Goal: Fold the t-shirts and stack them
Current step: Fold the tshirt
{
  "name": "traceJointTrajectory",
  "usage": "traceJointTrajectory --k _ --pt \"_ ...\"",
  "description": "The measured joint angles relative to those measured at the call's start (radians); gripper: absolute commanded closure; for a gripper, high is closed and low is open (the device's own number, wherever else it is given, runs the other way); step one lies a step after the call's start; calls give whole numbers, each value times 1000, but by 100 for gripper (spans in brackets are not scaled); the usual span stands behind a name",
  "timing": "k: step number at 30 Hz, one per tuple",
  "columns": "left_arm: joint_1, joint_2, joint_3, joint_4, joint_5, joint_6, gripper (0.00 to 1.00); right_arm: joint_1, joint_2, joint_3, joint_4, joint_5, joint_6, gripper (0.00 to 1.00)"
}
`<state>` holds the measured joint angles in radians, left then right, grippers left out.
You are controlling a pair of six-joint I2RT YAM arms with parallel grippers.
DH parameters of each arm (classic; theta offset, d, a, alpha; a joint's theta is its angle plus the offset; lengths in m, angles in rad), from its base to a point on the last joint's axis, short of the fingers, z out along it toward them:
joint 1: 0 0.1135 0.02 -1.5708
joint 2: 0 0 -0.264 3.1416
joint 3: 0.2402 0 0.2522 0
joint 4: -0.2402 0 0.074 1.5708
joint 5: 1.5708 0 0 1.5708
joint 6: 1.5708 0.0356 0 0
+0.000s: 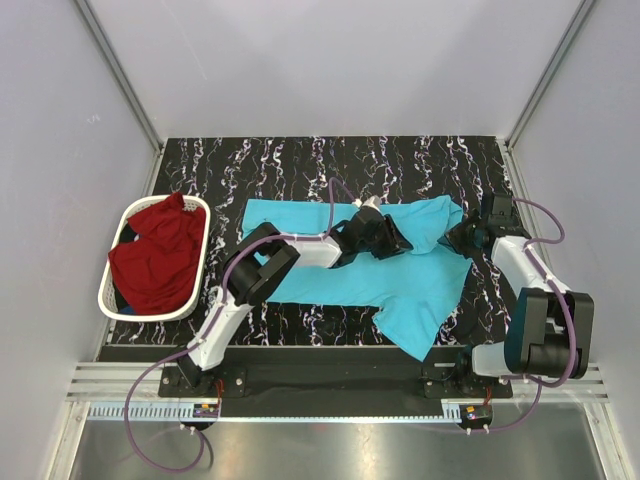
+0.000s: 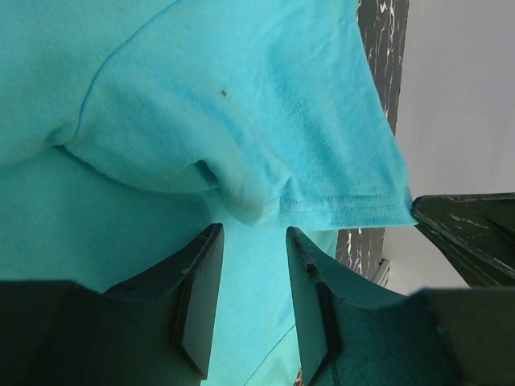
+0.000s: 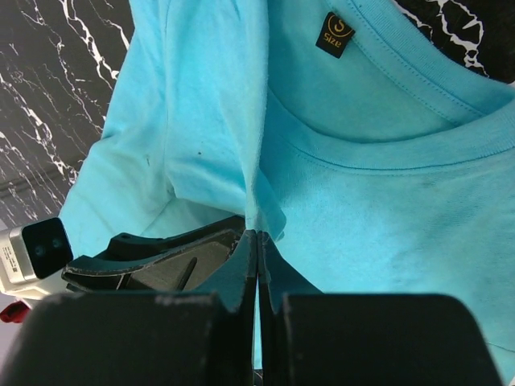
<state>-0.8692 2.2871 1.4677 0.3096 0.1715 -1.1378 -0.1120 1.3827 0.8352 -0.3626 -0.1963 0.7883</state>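
Right pincer (image 3: pixel 257 237): clamped on turquoise shirt (image 3: pixel 386 209) fold nr collar (image 3: pixel 378 146).
Left pincer (image 2: pixel 253 233): jaws apart, empty, sleeve hem (image 2: pixel 338 213) just ahead.
Counter (image 1: pixel 260 165): turquoise shirt spread across middle.
Red shirt (image 1: pixel 155 255): bunched in basket (image 1: pixel 104 296), far left.
Tip: left should nip hem fully, then both lift together, cloth taut.

LIGHT: bright, even, diffuse, from overhead | SHADOWS: soft, faint on bench (image 1: pixel 300 160) | GLARE: mild sheen on metal sheet (image 1: pixel 330 445); white walls (image 1: pixel 60 150) near washed out | FOCUS: top view sharp; left end effector (image 2: pixel 252 241) and right end effector (image 3: pixel 257 241) blurred close-up, turquoise t-shirt (image 3: pixel 386 209) weave crisp | DISTORTION: slight at top-view edges
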Motion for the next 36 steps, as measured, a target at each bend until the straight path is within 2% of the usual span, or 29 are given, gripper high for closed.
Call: traceJointTrajectory --k 6,10,13,14,21,29,36 --pt "0 23 44 1 -8 1 59 0 -6 -5 0 -8 2 100" --pt "0 42 66 2 -13 3 69 0 -8 -6 0 -8 2 100" --pt "0 45 66 -1 -17 5 89 0 -9 -6 0 -7 3 100" --pt "0 45 66 -2 -19 8 100 0 -11 -8 0 -7 2 100" --pt "0 39 77 -45 -30 77 100 0 -47 -24 -1 12 10 100" --pt "5 -21 134 -193 -33 175 100 0 -134 -38 -2 58 46 100" --pt "21 -51 154 -261 -14 204 100 1 -229 -111 -21 117 80 100"
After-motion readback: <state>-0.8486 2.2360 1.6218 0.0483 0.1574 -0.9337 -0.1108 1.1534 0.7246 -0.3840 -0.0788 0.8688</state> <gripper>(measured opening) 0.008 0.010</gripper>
